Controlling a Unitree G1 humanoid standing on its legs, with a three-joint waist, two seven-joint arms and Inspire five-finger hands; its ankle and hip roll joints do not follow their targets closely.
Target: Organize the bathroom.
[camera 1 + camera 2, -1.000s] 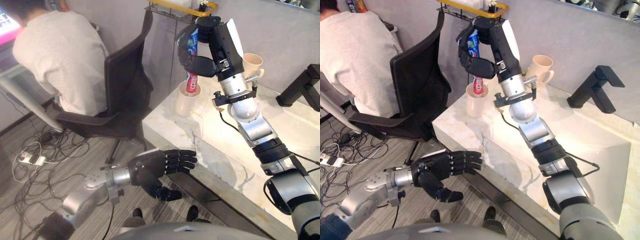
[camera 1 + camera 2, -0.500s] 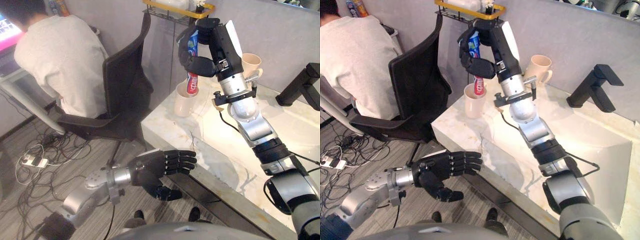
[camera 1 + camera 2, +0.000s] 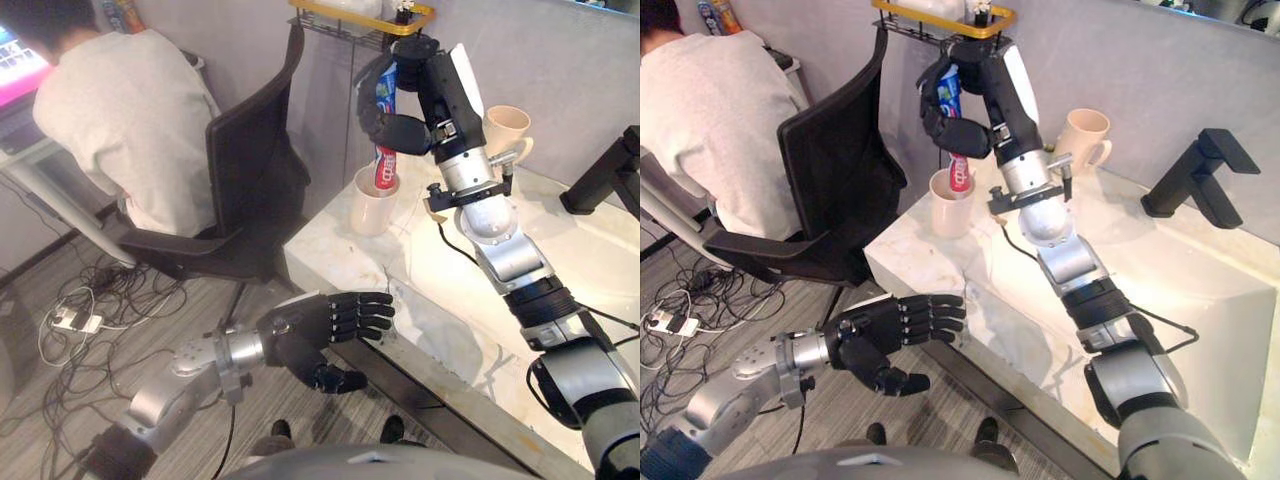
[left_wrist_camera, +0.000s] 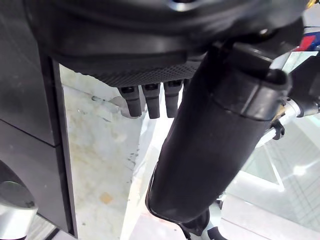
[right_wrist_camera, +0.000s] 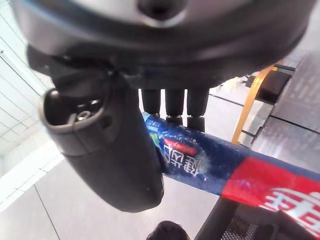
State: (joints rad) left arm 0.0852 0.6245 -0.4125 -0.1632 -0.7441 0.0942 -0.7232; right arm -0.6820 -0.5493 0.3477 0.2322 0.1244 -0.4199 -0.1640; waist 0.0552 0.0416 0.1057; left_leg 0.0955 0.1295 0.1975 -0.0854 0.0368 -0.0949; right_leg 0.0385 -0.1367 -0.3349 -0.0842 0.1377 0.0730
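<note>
Right hand [image 3: 400, 110]: my fingers [image 5: 175, 107] and thumb are curled round the tube [image 3: 385, 130], well up its length.
Tube axis: near upright, red end down, blue end up by the yellow rack [image 3: 365, 20].
Tube to cup [image 3: 372, 205]: directly above it; the red end sits at the cup's rim, possibly just inside, hard to tell from here.
Cup: on the bench [image 3: 450, 300], near its far left corner; a second mug [image 3: 505, 130] stands behind my wrist.
Left hand [image 3: 320, 325]: low at the bench's front edge, fingers straight, holding nothing, well apart from the cup.
Next move, as I judge it: let go, so the tube drops into the cup.
</note>
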